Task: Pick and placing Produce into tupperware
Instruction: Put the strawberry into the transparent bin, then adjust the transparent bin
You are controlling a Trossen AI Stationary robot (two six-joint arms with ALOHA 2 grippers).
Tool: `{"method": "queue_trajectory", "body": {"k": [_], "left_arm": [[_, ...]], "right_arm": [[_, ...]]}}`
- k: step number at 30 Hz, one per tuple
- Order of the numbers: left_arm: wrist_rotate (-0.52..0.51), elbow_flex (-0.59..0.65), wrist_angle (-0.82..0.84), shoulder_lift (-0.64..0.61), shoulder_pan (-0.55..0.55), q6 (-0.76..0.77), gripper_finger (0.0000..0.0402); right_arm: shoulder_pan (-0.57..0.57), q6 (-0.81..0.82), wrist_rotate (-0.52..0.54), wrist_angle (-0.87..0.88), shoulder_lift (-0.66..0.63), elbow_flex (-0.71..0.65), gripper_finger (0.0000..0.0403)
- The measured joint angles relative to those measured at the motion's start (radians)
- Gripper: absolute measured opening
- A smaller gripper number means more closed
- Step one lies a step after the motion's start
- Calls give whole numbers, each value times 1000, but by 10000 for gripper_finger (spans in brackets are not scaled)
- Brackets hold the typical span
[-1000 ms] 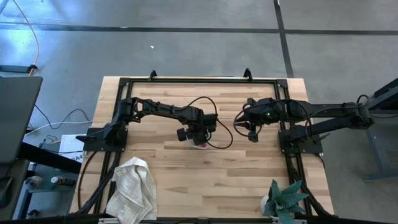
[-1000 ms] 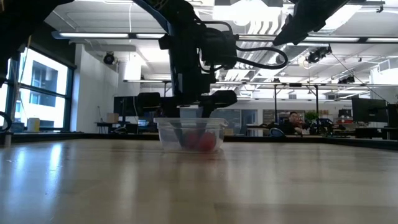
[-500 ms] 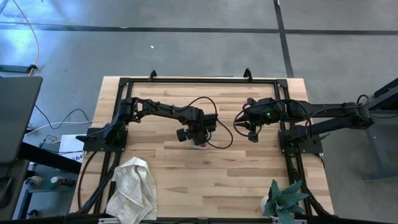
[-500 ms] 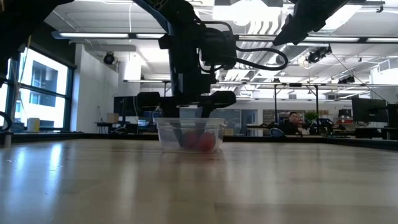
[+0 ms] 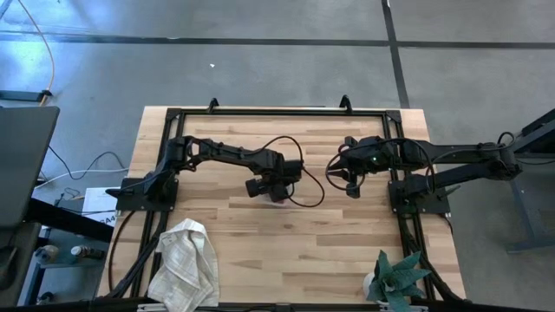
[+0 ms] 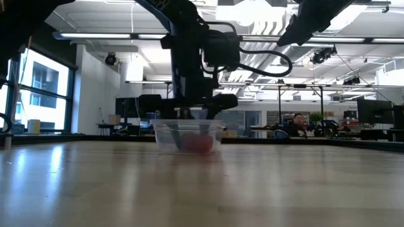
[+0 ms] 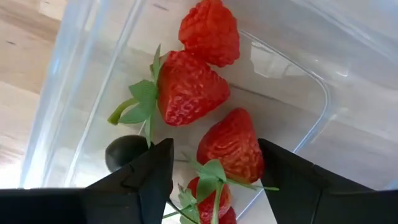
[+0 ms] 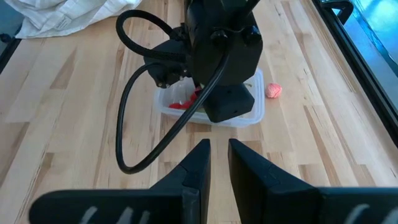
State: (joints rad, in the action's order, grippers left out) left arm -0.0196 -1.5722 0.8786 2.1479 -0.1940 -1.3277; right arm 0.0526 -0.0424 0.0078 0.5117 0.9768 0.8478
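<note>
Red strawberries fill tupperware between wide-open left fingers; overhead hides them.

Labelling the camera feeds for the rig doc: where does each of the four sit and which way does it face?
High: overhead, straight down on the table; both arms, the left gripper and the towel show.
Low: at tabletop height, level across to the room; left arm above the tupperware.
Left wrist: down into the tupperware at strawberries; own open fingers frame them.
Right wrist: across the table at the left arm; right gripper nearly closed, empty.
Shared: the tupperware shows in low and both wrist views.
</note>
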Motion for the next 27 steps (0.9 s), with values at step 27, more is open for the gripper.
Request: {"method": "queue_trajectory", "body": {"k": [27], "left_arm": [[-82,-286,401,0,-95,221,149]], "right_arm": [[0,0,1,0,0,0,47]]}}
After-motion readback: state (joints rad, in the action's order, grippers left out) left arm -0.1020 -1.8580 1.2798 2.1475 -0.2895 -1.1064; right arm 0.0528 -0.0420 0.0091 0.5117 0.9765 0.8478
